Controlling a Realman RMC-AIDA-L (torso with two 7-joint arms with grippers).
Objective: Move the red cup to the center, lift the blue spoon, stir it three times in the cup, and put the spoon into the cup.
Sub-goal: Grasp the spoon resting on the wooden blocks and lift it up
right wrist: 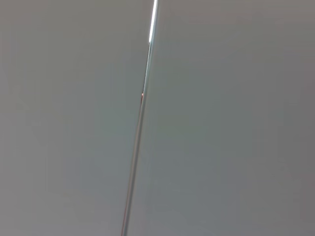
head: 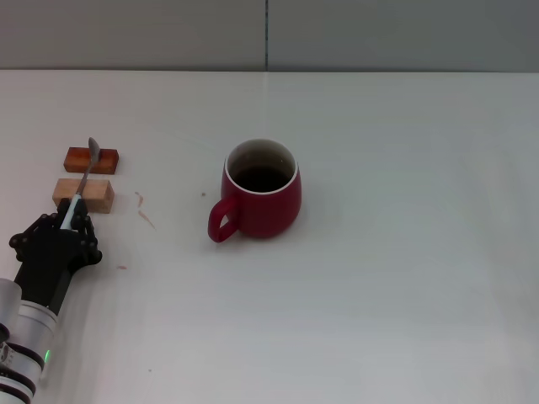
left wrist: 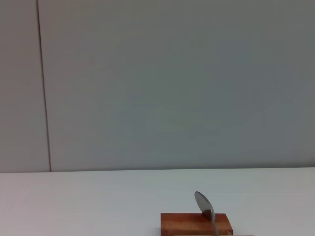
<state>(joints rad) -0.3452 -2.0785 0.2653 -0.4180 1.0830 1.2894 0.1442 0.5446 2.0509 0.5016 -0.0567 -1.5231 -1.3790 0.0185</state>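
Bare white table (head: 404, 278) fills the right half and bottom of the head view — open passage there. At the centre stands the red cup (head: 263, 200). At the left edge two wooden blocks (head: 87, 177) crowd together — the left gripper (head: 63, 225) sits just below them.

My head camera looks down on the table (head: 379, 295); my left wrist camera, low and level, shares the spoon (head: 88, 164) and reddish block (head: 91, 160).

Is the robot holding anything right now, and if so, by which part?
The left gripper is closed on the blue spoon at its handle end, while the neck and bowl lie across the two wooden blocks. The right gripper is not in view.
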